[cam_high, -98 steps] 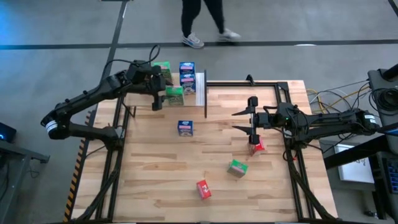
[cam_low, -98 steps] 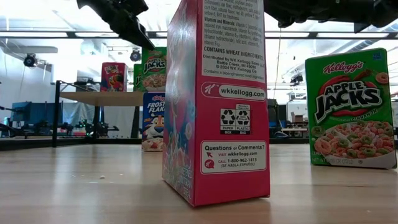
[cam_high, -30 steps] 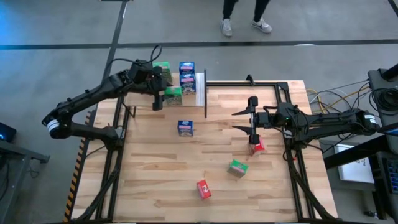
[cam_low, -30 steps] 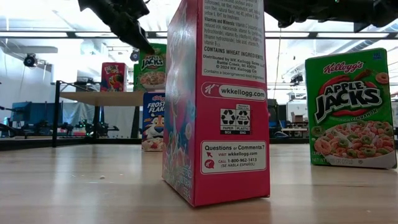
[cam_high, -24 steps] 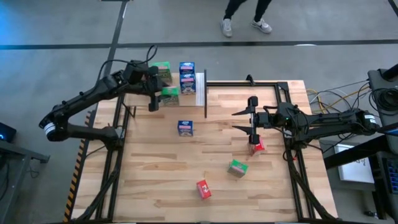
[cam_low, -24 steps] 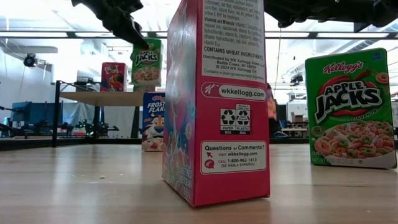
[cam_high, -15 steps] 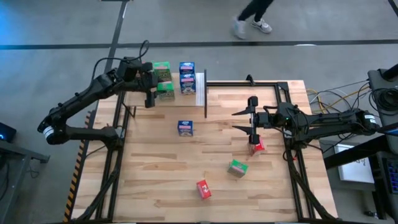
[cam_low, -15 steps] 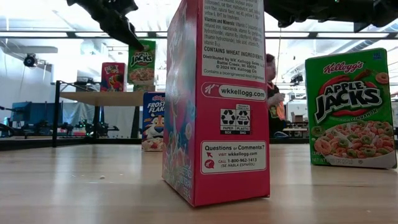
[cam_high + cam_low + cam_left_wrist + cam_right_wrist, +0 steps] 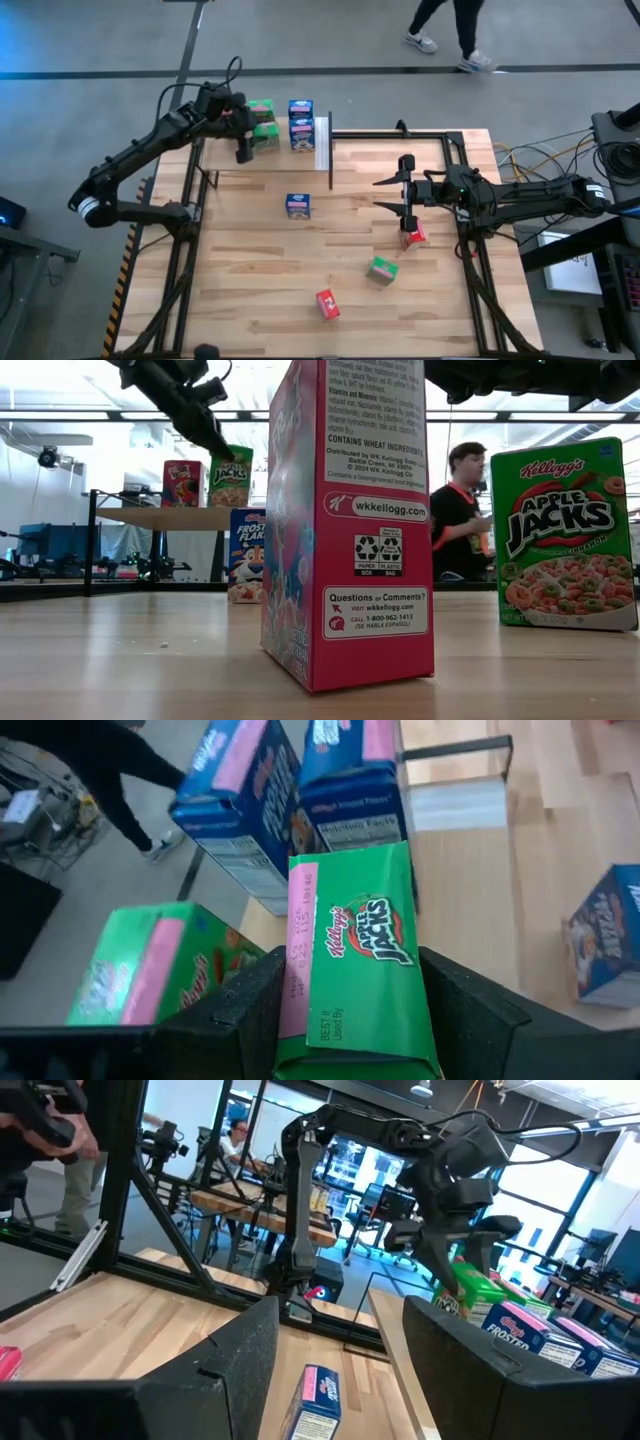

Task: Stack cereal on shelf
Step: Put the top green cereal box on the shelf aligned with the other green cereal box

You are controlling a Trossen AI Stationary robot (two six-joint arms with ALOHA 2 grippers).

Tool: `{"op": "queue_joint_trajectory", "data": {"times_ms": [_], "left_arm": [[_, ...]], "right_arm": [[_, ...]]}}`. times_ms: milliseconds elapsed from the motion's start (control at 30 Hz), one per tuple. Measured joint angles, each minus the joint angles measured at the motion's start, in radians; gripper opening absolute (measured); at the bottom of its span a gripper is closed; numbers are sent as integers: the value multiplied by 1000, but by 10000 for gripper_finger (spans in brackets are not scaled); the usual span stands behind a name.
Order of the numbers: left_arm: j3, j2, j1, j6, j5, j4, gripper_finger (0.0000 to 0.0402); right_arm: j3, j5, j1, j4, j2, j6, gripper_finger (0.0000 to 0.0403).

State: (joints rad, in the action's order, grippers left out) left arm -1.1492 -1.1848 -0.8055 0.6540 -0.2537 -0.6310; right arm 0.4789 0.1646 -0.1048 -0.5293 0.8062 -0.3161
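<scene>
We look down on a wooden table with 2 dark robot arms. The left gripper is raised at the far left corner, over the shelf, its fingers clamped on a green cereal box. In the left wrist view this box sits between the 2 fingers, with 2 blue boxes just beyond it and another green box beside it. From above, those shelf boxes form a tight cluster: green ones to the left, blue ones beside the white end strip. In the low view a red box also stands on the shelf board.

The right gripper waits over the table's right side, fingers apart and holding nothing, with a red box just beside it.

We judge the task about half done. Roughly 4 boxes appear shelved, though the exact count is hard to tell, and 1 is being carried. 4 are left on the table: a lone blue box near the middle, the red one by the right gripper, a green box and another red box nearer the front edge.
</scene>
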Motion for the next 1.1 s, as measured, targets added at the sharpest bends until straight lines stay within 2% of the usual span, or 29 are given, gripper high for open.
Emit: {"op": "queue_joint_trajectory", "data": {"times_ms": [367,700,1100], "left_arm": [[0,-4,-4,-4,68,2,189],[0,-5,-4,-8,81,5,190],[0,-5,-4,-7,88,16,239]], "right_arm": [[0,0,0,0,0,0,206],[0,0,0,0,0,1,206],[0,0,0,0,0,1,206]]}}
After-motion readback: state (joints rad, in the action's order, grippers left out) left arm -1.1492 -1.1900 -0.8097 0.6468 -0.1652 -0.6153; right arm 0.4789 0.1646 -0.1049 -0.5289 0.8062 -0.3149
